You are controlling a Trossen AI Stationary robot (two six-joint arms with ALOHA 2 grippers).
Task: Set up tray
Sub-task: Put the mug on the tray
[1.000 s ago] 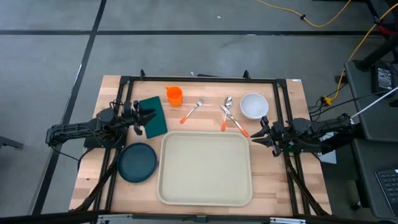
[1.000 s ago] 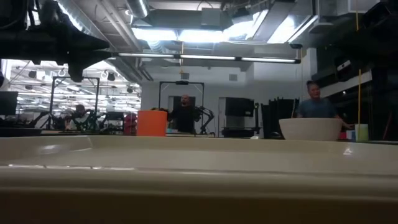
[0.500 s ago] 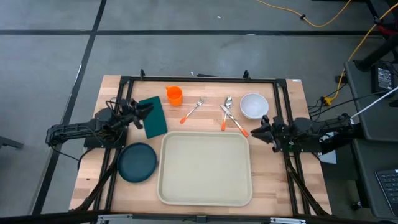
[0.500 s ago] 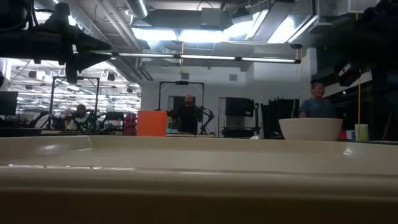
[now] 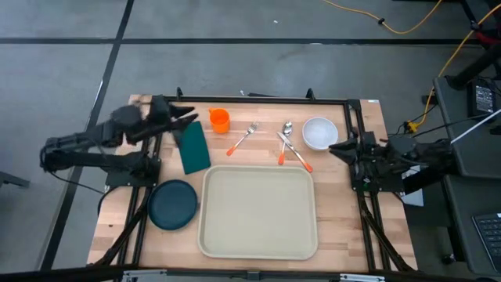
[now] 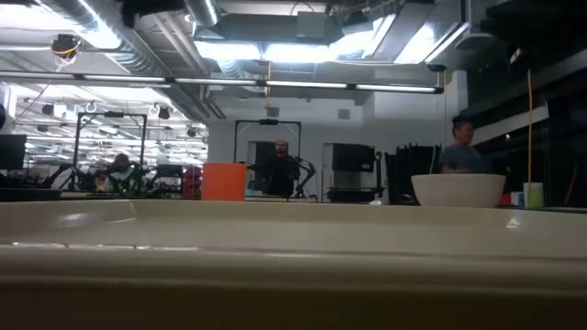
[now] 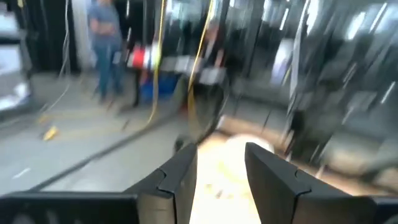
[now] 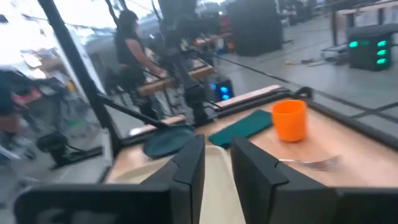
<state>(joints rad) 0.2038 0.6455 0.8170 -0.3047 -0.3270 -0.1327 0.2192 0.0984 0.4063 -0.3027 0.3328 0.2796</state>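
Tray [image 5: 260, 211] between both, left end effector [image 5: 190, 119] apart, right end effector [image 5: 335, 149] apart, empty

tray [image 5: 258, 211] cream | plate [image 5: 173, 204] dark teal | napkin [image 5: 192, 147] dark green | cup [image 5: 219, 120] orange | bowl [image 5: 319, 132] white | table [image 5: 352, 235] light wood

My left gripper [image 5: 190, 117] is raised at the table's far left, arm stretched out, fingers parted, holding nothing. My right gripper [image 5: 335, 149] sits at the right edge, fingers narrowly apart, empty.
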